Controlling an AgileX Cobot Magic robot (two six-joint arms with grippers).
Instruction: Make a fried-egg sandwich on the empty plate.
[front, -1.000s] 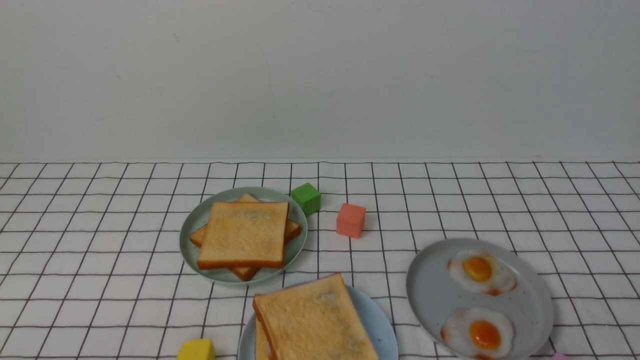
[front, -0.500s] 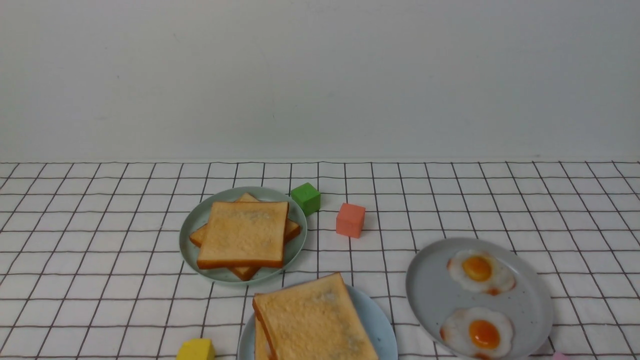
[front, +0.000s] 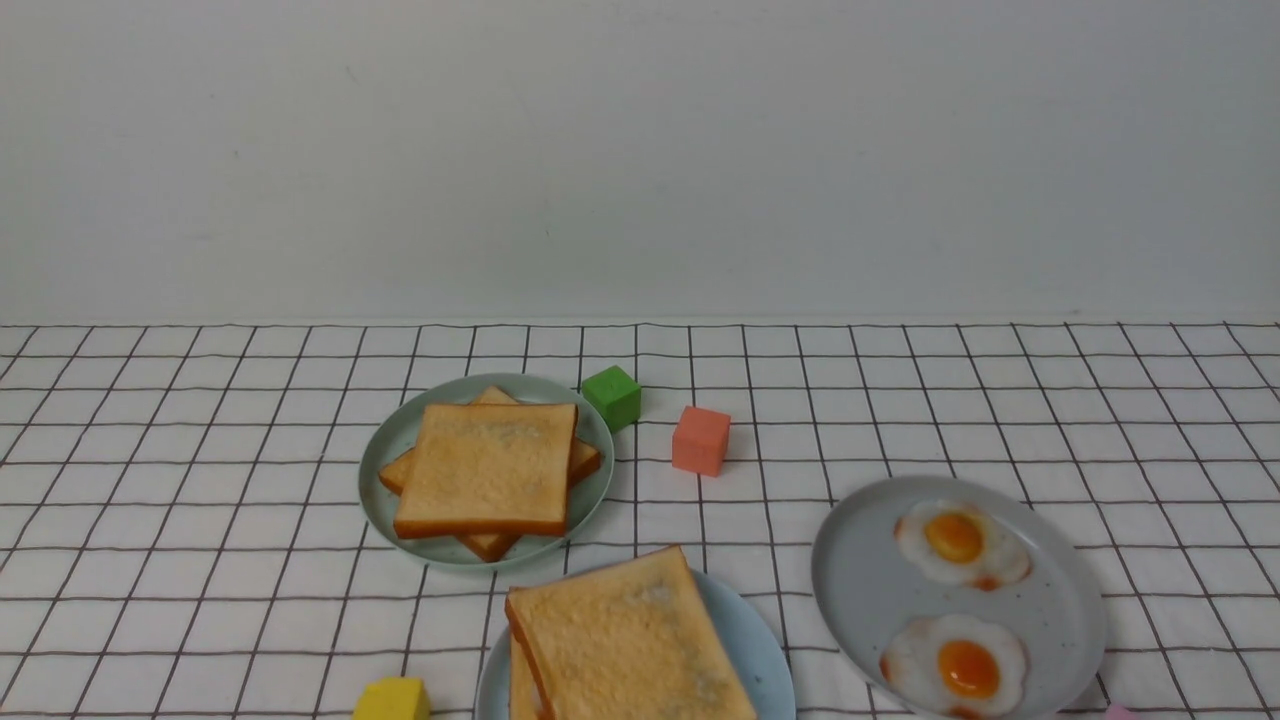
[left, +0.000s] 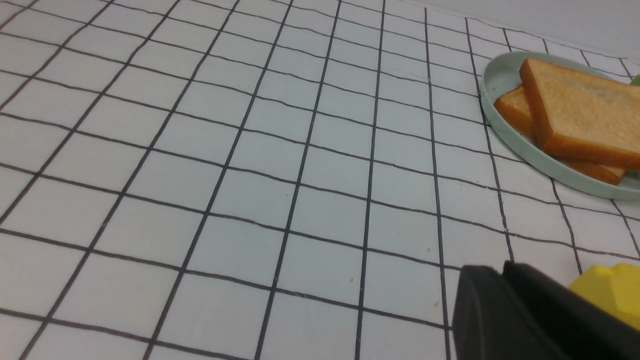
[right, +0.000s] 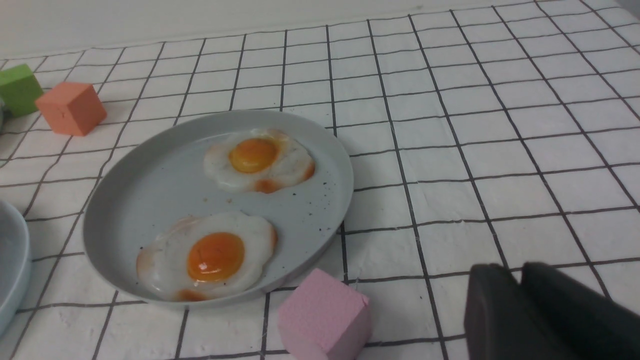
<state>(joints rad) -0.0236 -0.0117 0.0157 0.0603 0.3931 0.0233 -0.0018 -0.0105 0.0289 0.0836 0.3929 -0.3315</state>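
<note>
On the pale blue plate (front: 762, 640) at the table's front edge, a golden toast slice (front: 630, 645) lies on top of a second slice (front: 521, 682). What is between them is hidden. Neither arm shows in the front view. In the left wrist view my left gripper (left: 502, 267) hangs over bare cloth with its jaws together and nothing held. My right gripper (right: 517, 270) has its jaws slightly apart and holds nothing. It is low over the cloth, beside the grey speckled plate (right: 150, 190) that carries two fried eggs (right: 257, 160) (right: 210, 255).
A pale green plate (front: 385, 450) holds a stack of toast (front: 487, 468) at centre left. A green block (front: 612, 396) and a salmon block (front: 701, 439) sit behind. A yellow block (front: 393, 700) and a pink block (right: 325, 315) lie near the front edge.
</note>
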